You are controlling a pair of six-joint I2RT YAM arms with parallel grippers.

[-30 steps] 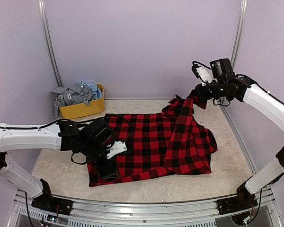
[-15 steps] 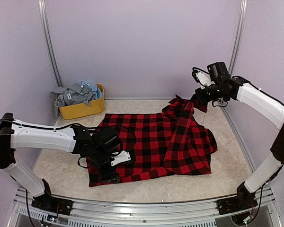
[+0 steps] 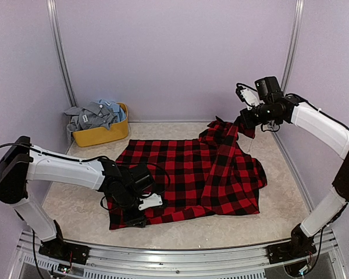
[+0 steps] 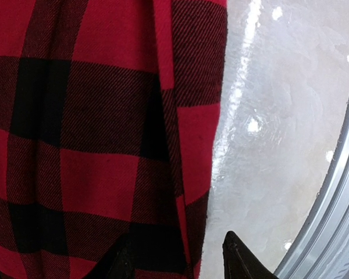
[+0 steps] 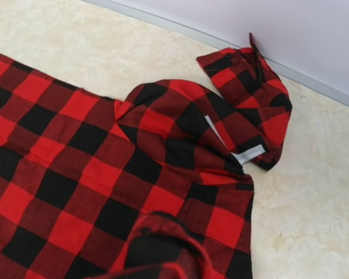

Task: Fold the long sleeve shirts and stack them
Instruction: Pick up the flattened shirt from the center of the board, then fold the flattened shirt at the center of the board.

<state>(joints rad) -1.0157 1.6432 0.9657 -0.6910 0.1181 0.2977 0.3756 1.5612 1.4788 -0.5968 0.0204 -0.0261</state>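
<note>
Straddling the near hem of the flannel shirt (image 4: 75, 145), the left end effector (image 4: 177, 267) is holding its fingers (image 4: 239, 264) spread. One tip is lying over the red-and-black cloth, and the other is standing over the bare counter (image 4: 279, 116). The edge of the hem is running between them, and nothing is being pinched. A metal rail (image 4: 337, 203) is curving past just beyond this spot. In the top view this arm is reaching low across the counter to the near left corner of the shirt.

The right end effector (image 3: 241, 120) is hanging raised at the far right and is pinching a fold of the same shirt, so the cloth is rising from the counter up to it in a peak. In the right wrist view its fingers are not showing, only bunched cloth at the bottom edge. Below it, the white label (image 5: 247, 154) is lying face up beside the collar part.

The rest of the shirt is lying spread in the middle of the counter, wrinkled on its right side. Grey and pale blue shirts (image 3: 93, 113) are sitting heaped in the yellow tub (image 3: 102, 135) at the far left, right beside the flannel's back left corner.
</note>
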